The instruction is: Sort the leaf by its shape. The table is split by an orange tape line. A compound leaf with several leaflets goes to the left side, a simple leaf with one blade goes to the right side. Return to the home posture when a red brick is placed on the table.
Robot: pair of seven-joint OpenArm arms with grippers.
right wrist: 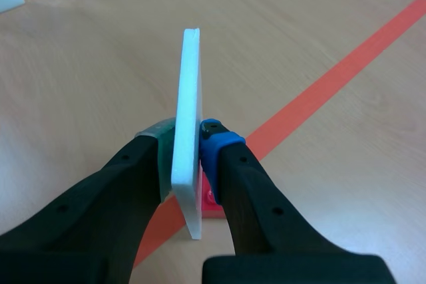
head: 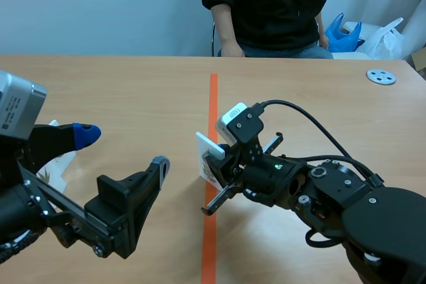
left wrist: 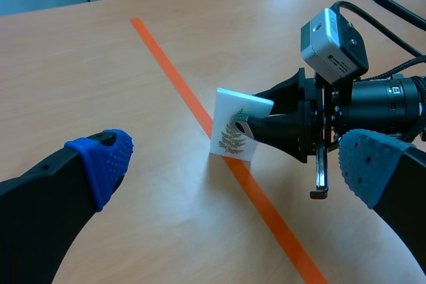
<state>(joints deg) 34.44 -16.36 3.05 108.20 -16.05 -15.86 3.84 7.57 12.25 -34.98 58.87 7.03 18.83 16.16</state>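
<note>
Wooden desk (head: pixel 133 84), orange tape line (head: pixel 213 98): my right tool (right wrist: pixel 190 141) grips the fern-leaf card (left wrist: pixel 234 114) upright over it, target half leftward.

The left arm (head: pixel 66 214) at lower left and the right arm (head: pixel 373 221) at lower right are matte black with blue dotted pads (head: pixel 85 135), the right one bearing a white-topped camera box (head: pixel 239 123), a looping black cable (head: pixel 313 121), silver screws (head: pixel 303 199) and a green light (head: pixel 278 165).
</note>
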